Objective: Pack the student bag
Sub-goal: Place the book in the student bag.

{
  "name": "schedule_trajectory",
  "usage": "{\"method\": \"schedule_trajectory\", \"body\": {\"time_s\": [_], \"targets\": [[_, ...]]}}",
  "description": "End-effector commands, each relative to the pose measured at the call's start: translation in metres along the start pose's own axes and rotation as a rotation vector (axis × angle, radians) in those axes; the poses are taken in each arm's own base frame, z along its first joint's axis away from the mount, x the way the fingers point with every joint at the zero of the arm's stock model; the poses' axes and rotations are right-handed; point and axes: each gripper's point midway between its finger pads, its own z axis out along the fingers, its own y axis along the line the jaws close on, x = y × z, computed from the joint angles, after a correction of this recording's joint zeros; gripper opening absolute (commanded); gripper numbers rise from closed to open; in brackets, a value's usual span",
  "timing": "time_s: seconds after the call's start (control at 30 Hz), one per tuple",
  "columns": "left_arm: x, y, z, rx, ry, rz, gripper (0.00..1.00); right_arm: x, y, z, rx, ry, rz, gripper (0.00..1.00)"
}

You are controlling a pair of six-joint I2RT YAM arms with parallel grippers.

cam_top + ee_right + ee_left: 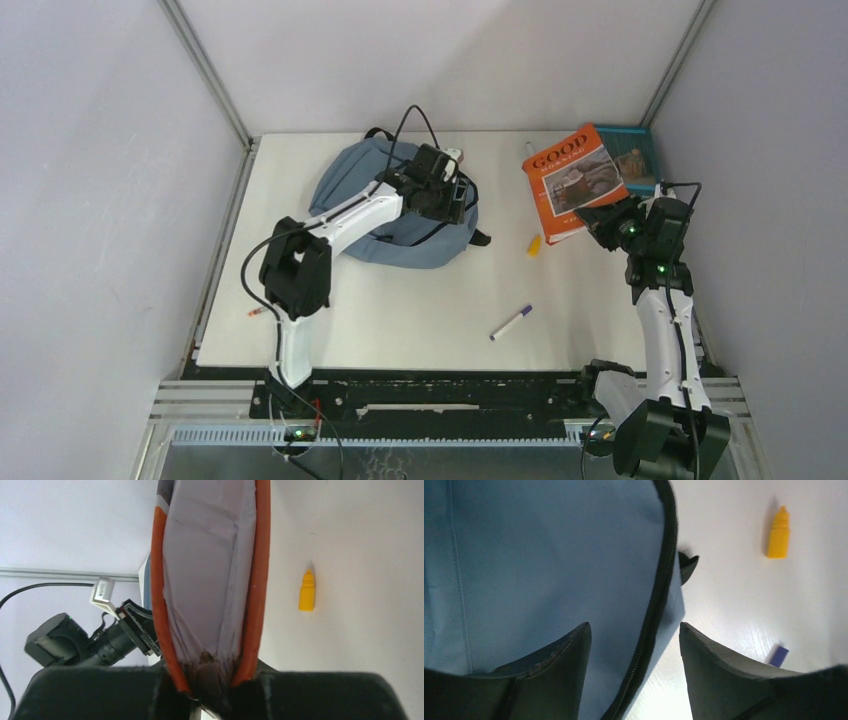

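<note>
The left arm [340,225] reaches out from its base at the near edge of the table [400,330], black elbow bent, white forearm stretching away and to the right, wrist tipped downward. The left gripper [634,630] has its two dark fingers [559,655] spread well apart. The right arm [660,320] rises almost straight from its base with the wrist turned left. The right gripper [210,680] has its fingers clamped on the edge of an orange book [210,570].
</note>
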Motion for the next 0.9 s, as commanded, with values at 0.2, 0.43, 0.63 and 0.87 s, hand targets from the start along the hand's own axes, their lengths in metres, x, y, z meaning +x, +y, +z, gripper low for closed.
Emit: {"method": "schedule_trajectory", "body": {"time_s": [0.2, 0.43, 0.63, 0.87], "targets": [[-0.016, 0.006, 0.003, -0.031, -0.031, -0.013, 0.41, -0.007, 0.015, 0.0, -0.05, -0.021, -0.053, 0.0], [-0.026, 0.004, -0.005, -0.035, -0.082, -0.069, 0.38, -0.003, 0.016, 0.003, -0.055, 0.0, -0.049, 0.0], [-0.033, 0.013, -0.013, -0.086, -0.126, -0.071, 0.43, 0.0, 0.02, 0.003, -0.077, 0.014, -0.059, 0.0], [-0.042, 0.017, -0.012, -0.083, -0.134, -0.106, 0.0, 0.002, 0.02, 0.004, -0.078, 0.024, -0.062, 0.0]]}}
